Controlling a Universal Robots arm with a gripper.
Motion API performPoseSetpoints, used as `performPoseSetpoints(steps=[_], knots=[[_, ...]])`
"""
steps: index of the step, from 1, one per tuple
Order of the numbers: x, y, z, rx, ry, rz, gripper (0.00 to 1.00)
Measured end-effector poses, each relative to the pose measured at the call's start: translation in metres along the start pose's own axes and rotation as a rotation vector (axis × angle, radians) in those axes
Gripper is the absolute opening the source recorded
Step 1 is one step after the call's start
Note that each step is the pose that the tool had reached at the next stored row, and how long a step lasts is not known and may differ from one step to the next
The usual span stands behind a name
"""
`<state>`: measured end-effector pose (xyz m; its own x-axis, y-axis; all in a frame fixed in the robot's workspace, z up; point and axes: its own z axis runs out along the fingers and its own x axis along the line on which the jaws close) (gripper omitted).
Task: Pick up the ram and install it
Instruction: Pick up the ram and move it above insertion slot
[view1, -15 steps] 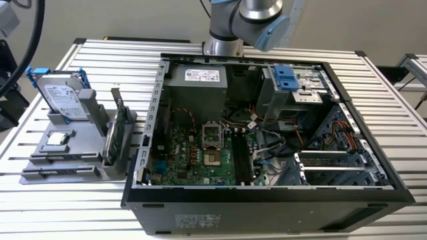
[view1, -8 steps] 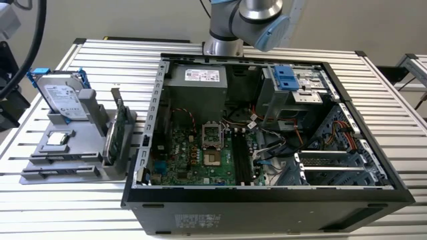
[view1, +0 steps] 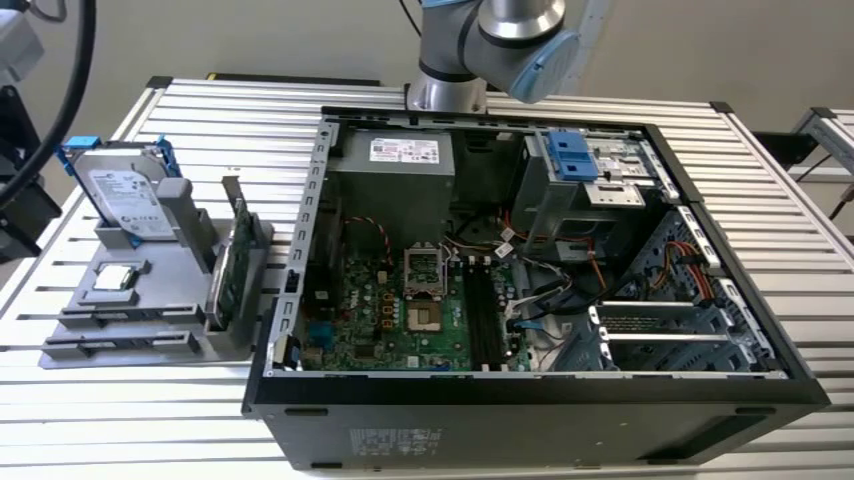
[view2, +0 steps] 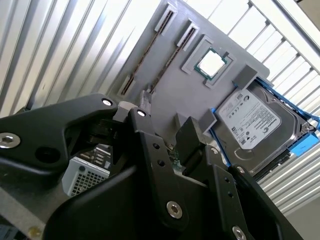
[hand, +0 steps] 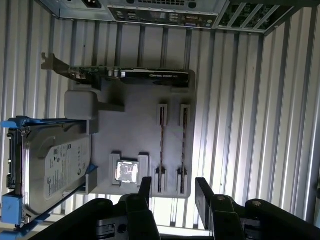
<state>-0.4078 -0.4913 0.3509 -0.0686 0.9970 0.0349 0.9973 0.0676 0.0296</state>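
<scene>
My fingers (hand: 145, 187) are spread wide with nothing between them, and my gripper (hand: 173, 192) hangs in open air above the parts holder (hand: 135, 125), touching nothing. The fingers are black, flat-faced bars with bare screw heads.

Past the gap between them, the ram (hand: 161, 145) stands on edge in a narrow slot of the holder. It shows as a slim, dark strip, long and straight. A second stick (hand: 183, 145) sits in the parallel slot just beside it. Seen edge-on, I think the two are alike, but I cannot be sure. Flat grey plastic runs between them, and bare tray lies to either side.

The holder is matte grey with blocky raised lips. Near the ram lies a processor chip (hand: 126, 171), square with a shiny metal lid. Beyond it the hard drive (hand: 55, 167) leans in blue rails, its face brushed silver. The green card (hand: 130, 75) stands upright along the holder's far edge, with a metal bracket at one end.

Everything rests on a table (hand: 240, 125) of ribbed aluminium slats, bare and open beside the holder. In the exterior view the computer case (view1: 534, 420) lies open-sided to the holder's right, with black sheet-metal rims around a green motherboard (view1: 387, 300).
</scene>
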Motion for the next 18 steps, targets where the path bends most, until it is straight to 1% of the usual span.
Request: performPoseSetpoints(steps=[18], knots=[[-0.0002,-0.0002,0.0052,0.0001,0.0002,-0.005,1.0]])
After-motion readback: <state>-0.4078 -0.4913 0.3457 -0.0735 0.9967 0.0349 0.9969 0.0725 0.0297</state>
